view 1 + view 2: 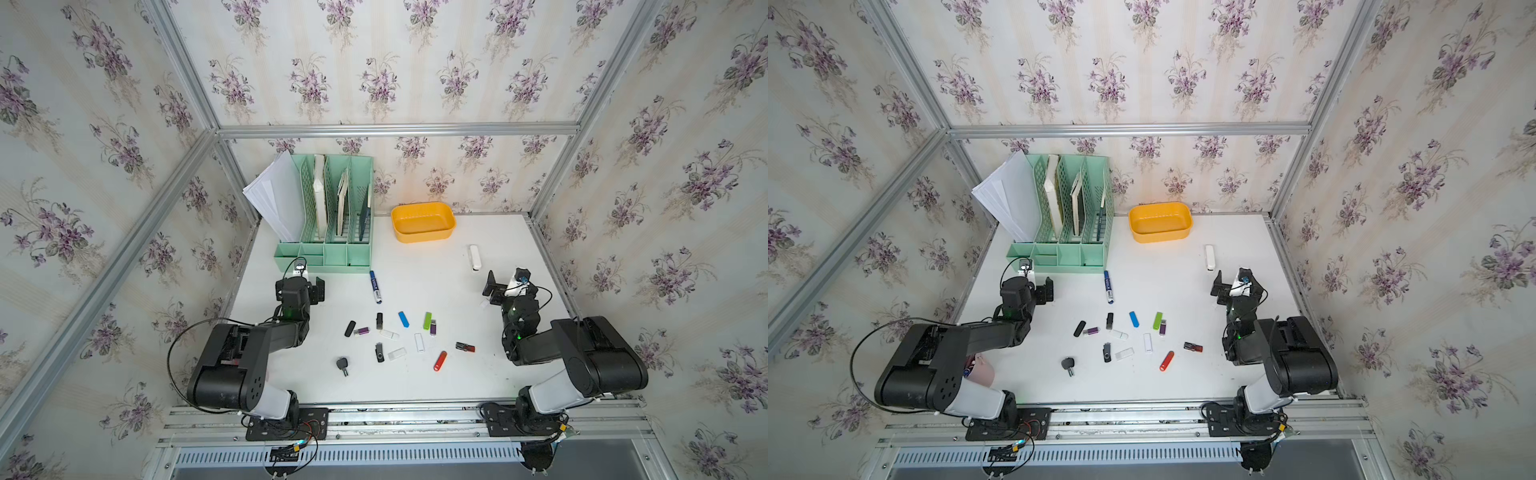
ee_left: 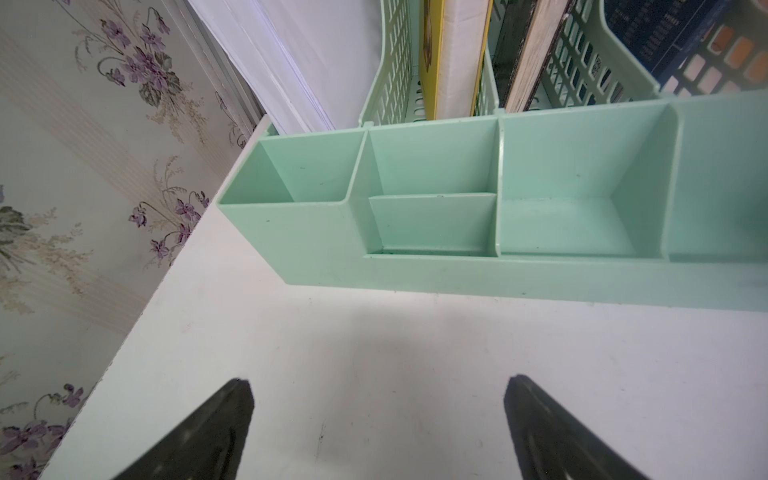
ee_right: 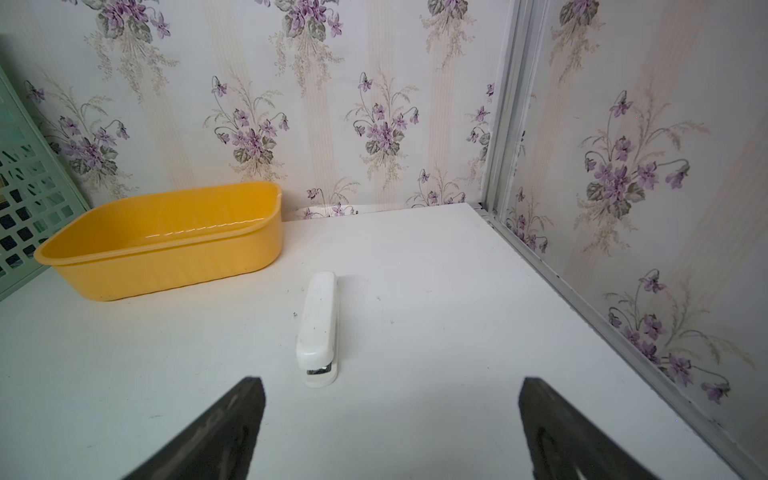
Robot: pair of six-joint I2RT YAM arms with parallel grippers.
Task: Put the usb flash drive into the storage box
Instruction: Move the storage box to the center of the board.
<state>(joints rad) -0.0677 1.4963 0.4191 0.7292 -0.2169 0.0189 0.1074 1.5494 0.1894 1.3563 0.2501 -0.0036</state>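
Both top views carry the whole table (image 1: 415,386), and that is where the drives show: a scatter at mid-table between the two arms, the blue drive (image 1: 403,319) and green drive (image 1: 427,321) toward the back of it, the red drive (image 1: 440,360) nearer the front, all lying flat. All are well apart from the box (image 1: 423,237), which sits at the back wall just beside the organizer (image 1: 324,253). Neither wrist view catches a single drive. The left wrist view gives the left gripper (image 2: 380,380) spread wide with only bare table between its fingers, facing the organizer's low front trays, books and papers (image 2: 291,62) standing behind. The right wrist view gives the right gripper (image 3: 391,380) just as wide and grasping nothing. A white stapler (image 3: 318,328) lies close ahead of it, untouched, and the box stands further back to one side. A blue marker (image 1: 375,286) lies in front of the organizer, seen from above only. In a top view a pink cup (image 1: 982,370) peeks out behind the left arm's elbow; from the twin eye the arm hides it.
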